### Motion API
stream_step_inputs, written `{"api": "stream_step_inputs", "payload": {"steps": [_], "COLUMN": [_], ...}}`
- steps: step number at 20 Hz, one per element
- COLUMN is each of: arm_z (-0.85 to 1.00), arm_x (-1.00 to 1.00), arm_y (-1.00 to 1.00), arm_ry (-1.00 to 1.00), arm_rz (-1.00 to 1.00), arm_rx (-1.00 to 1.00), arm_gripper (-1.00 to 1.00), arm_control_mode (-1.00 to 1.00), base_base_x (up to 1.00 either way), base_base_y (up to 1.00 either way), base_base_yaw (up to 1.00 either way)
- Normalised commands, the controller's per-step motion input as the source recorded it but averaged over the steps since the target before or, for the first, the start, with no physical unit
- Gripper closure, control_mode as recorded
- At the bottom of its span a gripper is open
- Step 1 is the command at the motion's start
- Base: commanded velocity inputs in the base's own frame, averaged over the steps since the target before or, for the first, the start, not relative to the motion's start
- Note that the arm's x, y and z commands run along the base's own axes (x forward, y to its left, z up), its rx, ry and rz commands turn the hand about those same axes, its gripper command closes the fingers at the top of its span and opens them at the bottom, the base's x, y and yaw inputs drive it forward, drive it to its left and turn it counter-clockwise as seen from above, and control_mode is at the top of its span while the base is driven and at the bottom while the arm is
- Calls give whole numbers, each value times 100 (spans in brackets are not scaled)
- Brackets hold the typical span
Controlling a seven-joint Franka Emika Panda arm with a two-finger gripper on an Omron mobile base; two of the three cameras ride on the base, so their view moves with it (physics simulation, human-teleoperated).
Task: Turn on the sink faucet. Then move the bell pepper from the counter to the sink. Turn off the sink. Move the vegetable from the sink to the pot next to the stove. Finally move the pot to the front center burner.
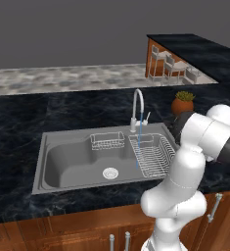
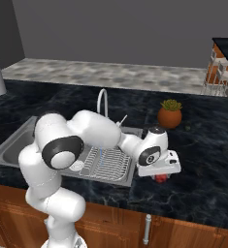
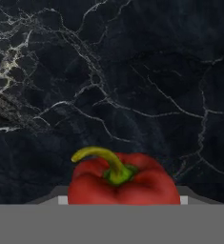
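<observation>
The bell pepper (image 3: pixel 123 181) sits on the dark marble table (image 2: pixel 207 160), to the right of the sink (image 1: pixel 62 166) and toward the table's front edge, well in front of the potted plant (image 2: pixel 170 114). Water runs from the faucet (image 1: pixel 137 105) into the wire rack (image 1: pixel 153 156) in the sink's right half, so I judge the tap step complete and the pepper pickup in hand. My claw (image 2: pixel 160 175) hangs directly over the pepper, which shows red just beneath it in the right base view. In the hand view the pepper lies low between my fingers, stem (image 3: pixel 104 159) curving up and left. I cannot tell from the pictures whether my claw has clamped on it or stands released around it. Handling notes: I expect the pepper to be light, hollow and fairly stiff, with a glossy, lobed skin that may slip. I should take hold across the broad shoulders of the body, below the stem, with flat contact on opposite lobes. Gripping the stem is not advised.
</observation>
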Motion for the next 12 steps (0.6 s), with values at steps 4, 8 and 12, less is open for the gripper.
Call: {"api": "stream_step_inputs", "payload": {"steps": [4, 8, 12], "arm_z": [20, 27, 20], "arm_x": [-9, -11, -4], "arm_y": [100, 100, 100], "arm_ry": [2, 5, 9], "arm_rz": [0, 0, 0], "arm_rx": [0, 0, 0], "arm_gripper": [100, 100, 100], "arm_control_mode": [-100, -100, -100], "base_base_x": [0, 0, 0], "base_base_y": [0, 0, 0], "base_base_yaw": [0, 0, 0]}}
